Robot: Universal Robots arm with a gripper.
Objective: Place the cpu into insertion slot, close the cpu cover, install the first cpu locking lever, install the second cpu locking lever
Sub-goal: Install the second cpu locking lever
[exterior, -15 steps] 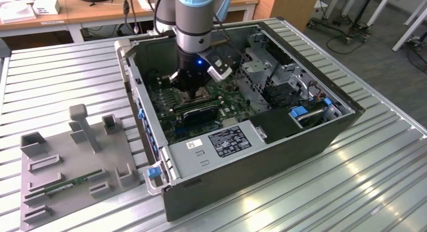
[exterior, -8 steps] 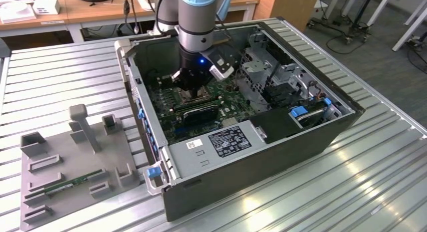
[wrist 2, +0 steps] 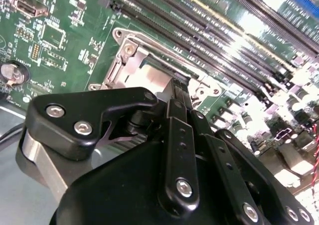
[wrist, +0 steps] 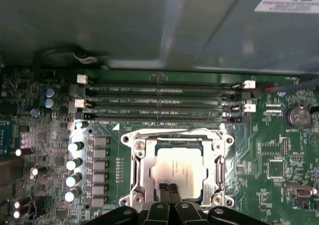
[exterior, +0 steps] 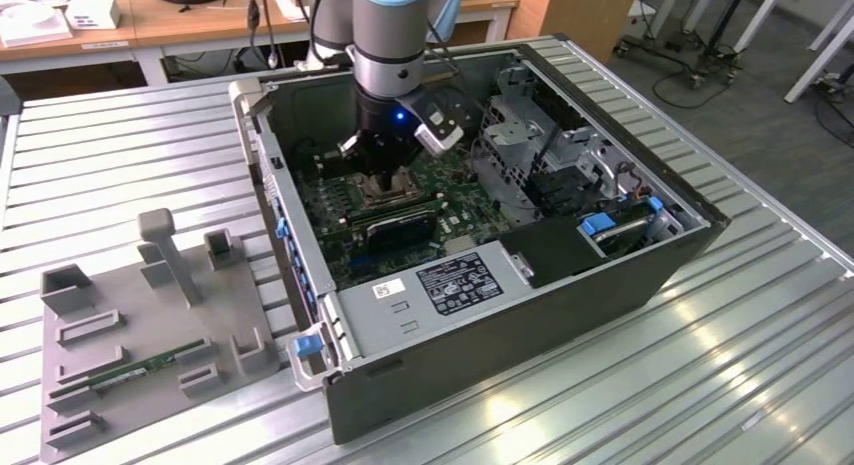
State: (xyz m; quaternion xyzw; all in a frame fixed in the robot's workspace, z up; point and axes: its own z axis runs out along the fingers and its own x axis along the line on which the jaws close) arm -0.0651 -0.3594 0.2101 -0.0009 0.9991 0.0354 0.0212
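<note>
The cpu (wrist: pixel 179 168), a silvery-tan square, lies flat in the insertion slot (wrist: pixel 149 149) on the green motherboard (wrist: pixel 45 135). The silvery cpu cover (wrist: pixel 177 134) frames it, and the chip shows through the cover's square cut-out. My gripper (wrist: pixel 169 189) is shut, its black fingertips pressed together with nothing between them, right at the chip's near edge. In the second wrist view the fingers (wrist 2: pixel 180 93) stand over the cpu (wrist 2: pixel 152 78) and the cover (wrist 2: pixel 123 60). In the exterior view my gripper (exterior: pixel 386 185) reaches down into the open computer case (exterior: pixel 534 315). I cannot make out the locking levers.
Long black memory slots (wrist: pixel 164 103) run beside the socket, and a row of capacitors (wrist: pixel 75 163) stands on its other side. The case walls and drive cages (exterior: pixel 561 175) close in around the board. On the exterior view's left, a grey fixture (exterior: pixel 147 325) holds a green memory stick (exterior: pixel 147 368).
</note>
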